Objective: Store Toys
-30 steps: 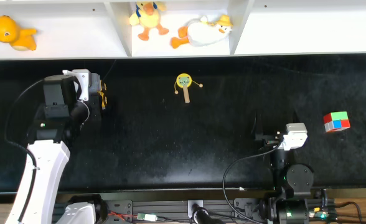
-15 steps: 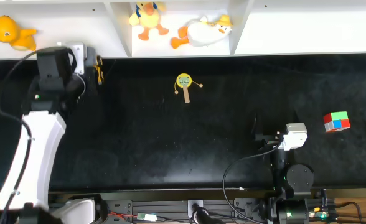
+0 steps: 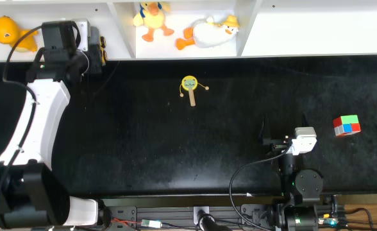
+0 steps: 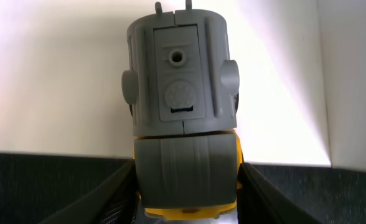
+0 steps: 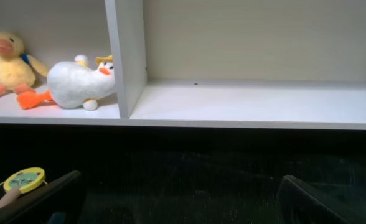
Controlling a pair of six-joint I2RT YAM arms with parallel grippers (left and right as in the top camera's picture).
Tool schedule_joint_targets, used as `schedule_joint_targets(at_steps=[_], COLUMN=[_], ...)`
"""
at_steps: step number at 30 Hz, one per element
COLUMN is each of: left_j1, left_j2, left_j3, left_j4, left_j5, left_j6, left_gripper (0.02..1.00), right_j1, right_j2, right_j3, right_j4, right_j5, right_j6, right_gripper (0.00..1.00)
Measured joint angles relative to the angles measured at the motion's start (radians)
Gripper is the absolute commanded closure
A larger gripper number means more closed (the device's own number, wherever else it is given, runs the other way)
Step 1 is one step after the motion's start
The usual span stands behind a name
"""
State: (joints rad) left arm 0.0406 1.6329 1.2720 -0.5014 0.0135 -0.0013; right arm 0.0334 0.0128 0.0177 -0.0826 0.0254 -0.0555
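Observation:
My left gripper (image 3: pixel 96 49) is shut on a grey and yellow toy vehicle (image 3: pixel 102 51), held at the front edge of the white shelf's (image 3: pixel 60 52) left compartment. In the left wrist view the toy (image 4: pixel 183 106) stands on end between my fingers (image 4: pixel 111 193), over the white shelf floor. A yellow duck toy (image 3: pixel 12 33) lies in that same compartment. On the black mat, a small yellow rattle drum (image 3: pixel 190 85) rests at the centre and a coloured cube (image 3: pixel 346 125) at the right. My right gripper (image 5: pixel 183 214) is open near its base (image 3: pixel 299 142).
A yellow duckling plush (image 3: pixel 153 18) and a white goose plush (image 3: pixel 209 32) lie in the middle compartment. The right compartment (image 5: pixel 258 102) holds nothing. The right wrist view shows the goose (image 5: pixel 77 84) and the rattle (image 5: pixel 22 180).
The left arm has carried the toy vehicle from over the mat up to the shelf's left compartment. The right arm has stayed still.

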Motion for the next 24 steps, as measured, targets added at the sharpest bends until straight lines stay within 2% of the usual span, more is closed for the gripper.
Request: schedule_joint_targets(at_steps=[5, 8, 12, 15, 16, 24], left_j1=[0.0, 0.0, 0.0, 0.0, 0.0, 0.0], left_j2=[0.036, 0.047, 0.05, 0.053, 0.055, 0.056], left_j3=[0.029, 0.04, 0.043, 0.043, 0.043, 0.043], left_j4=[0.02, 0.024, 0.026, 0.025, 0.024, -0.01], left_j5=[0.0, 0.0, 0.0, 0.0, 0.0, 0.0], left_j6=[0.0, 0.0, 0.0, 0.001, 0.003, 0.007], left_gripper=[0.656, 0.584, 0.375, 0.086, 0.02, 0.02], right_j1=[0.0, 0.0, 0.0, 0.0, 0.0, 0.0], right_j2=[0.0, 0.0, 0.0, 0.0, 0.0, 0.0], right_j3=[0.0, 0.0, 0.0, 0.0, 0.0, 0.0], right_j4=[0.0, 0.0, 0.0, 0.0, 0.0, 0.0], right_j5=[0.0, 0.0, 0.0, 0.0, 0.0, 0.0], right_j6=[0.0, 0.0, 0.0, 0.0, 0.0, 0.0], right_gripper=[0.005, 0.005, 0.005, 0.005, 0.005, 0.005])
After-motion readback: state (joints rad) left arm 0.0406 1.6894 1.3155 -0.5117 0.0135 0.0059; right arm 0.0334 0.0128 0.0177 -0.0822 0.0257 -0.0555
